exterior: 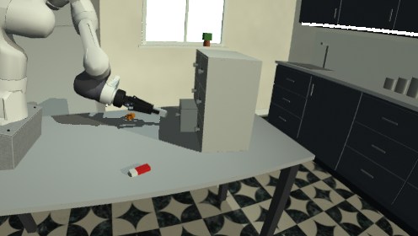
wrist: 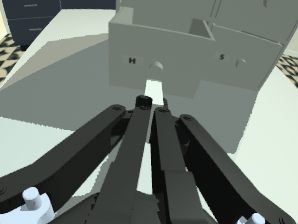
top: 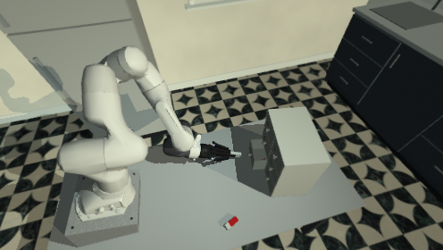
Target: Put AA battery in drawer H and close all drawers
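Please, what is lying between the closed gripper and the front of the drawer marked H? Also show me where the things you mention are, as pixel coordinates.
A small white object lies between the gripper (top: 238, 154) (exterior: 162, 113) (wrist: 154, 95) and drawer H (top: 257, 155) (exterior: 187, 115) (wrist: 135, 47); the exterior view shows it sticking out from the fingertips, just short of the drawer's knob.
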